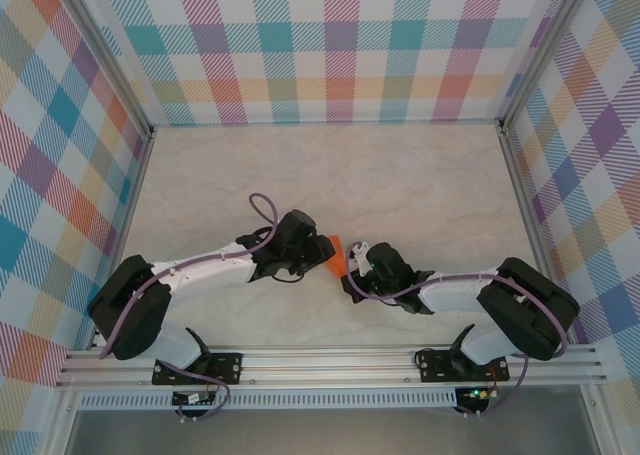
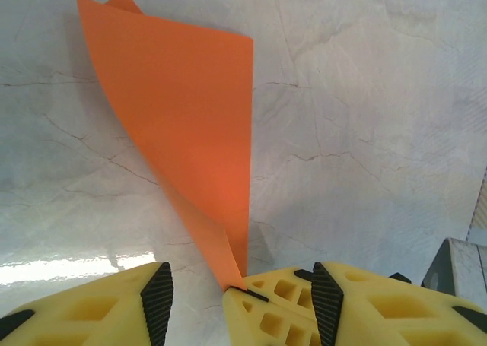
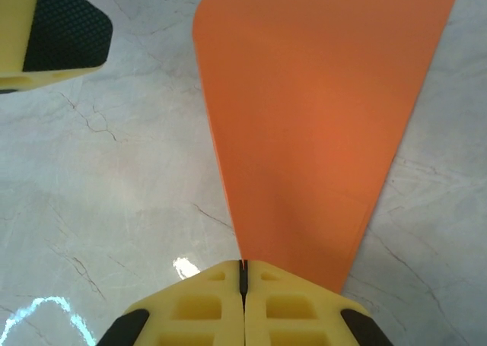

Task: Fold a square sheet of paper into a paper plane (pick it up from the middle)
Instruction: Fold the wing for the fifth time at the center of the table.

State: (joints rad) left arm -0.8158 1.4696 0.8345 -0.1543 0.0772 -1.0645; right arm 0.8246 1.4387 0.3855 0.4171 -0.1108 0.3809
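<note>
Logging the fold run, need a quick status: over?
Right end effector shut on paper, at its narrow tip. Left end effector open, close alongside. The paper is folded to a wedge.

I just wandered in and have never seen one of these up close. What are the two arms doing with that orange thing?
They are partway through folding a paper plane. The right gripper is shut on the narrow end of the orange sheet of paper, which is already creased into a wedge, above the pale table. The left gripper is open close beside that pinch and is not gripping the paper.
</note>
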